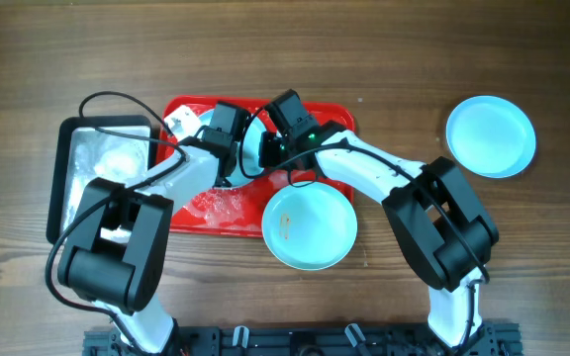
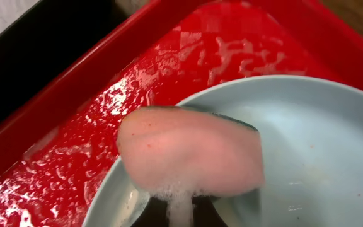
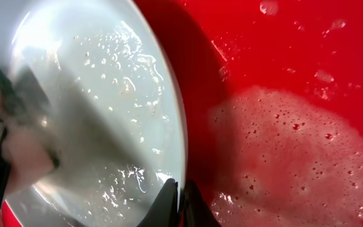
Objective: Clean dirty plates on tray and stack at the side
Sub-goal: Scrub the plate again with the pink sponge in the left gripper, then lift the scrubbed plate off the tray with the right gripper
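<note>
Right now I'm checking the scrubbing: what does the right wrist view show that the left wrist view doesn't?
Only right wrist: the right gripper pinching the plate by its rim, and a foam puddle on the red tray. Only left wrist: the pink face of the sponge up close, dripping suds, and the black-rimmed tray beyond the red rim. Both: plate, sponge, wet red tray.

Bright, even light falls from above on the table (image 1: 28, 49), and shadows are soft. White glare glints on the wet tray (image 2: 232, 38) and washes out the plate (image 3: 106, 94). The near sponge (image 2: 188, 151) looks blurred, perhaps out of focus.
</note>
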Controlling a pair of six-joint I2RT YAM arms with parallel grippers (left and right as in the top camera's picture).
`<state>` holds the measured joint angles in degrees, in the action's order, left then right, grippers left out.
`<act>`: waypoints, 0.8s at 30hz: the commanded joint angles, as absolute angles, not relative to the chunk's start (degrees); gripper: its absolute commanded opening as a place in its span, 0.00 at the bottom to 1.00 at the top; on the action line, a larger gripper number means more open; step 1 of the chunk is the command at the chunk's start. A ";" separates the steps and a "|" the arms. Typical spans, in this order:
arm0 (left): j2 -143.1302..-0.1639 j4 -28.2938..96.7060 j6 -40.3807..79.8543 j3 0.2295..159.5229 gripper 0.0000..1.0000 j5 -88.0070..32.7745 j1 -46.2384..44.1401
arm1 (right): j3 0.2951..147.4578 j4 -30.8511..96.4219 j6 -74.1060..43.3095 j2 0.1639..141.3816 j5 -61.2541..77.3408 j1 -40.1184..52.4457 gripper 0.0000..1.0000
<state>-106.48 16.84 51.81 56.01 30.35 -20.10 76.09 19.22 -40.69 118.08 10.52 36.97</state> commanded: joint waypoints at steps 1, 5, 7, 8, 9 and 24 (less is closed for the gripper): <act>-106.54 14.48 53.15 55.20 0.04 26.63 -19.86 | 76.03 19.07 -39.07 118.85 11.92 37.26 0.04; -99.70 14.37 52.66 56.60 0.04 26.68 -19.84 | 76.03 19.05 -38.98 118.96 11.92 37.26 0.04; -95.11 14.37 52.16 56.64 0.04 26.68 -19.44 | 76.03 19.07 -39.03 119.11 11.92 37.26 0.04; -92.77 14.41 51.35 56.64 0.04 26.65 -19.09 | 76.03 19.07 -39.05 119.20 11.94 37.26 0.04; -90.54 14.68 51.20 56.64 0.04 26.74 -18.65 | 76.03 19.05 -39.05 119.44 11.94 37.26 0.04; -69.93 41.32 51.20 56.64 0.04 12.71 -10.96 | 76.16 22.59 -29.32 112.18 5.34 35.18 0.04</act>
<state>-69.87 37.23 51.55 56.38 20.08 -11.46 76.09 20.34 -34.63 117.86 10.87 36.53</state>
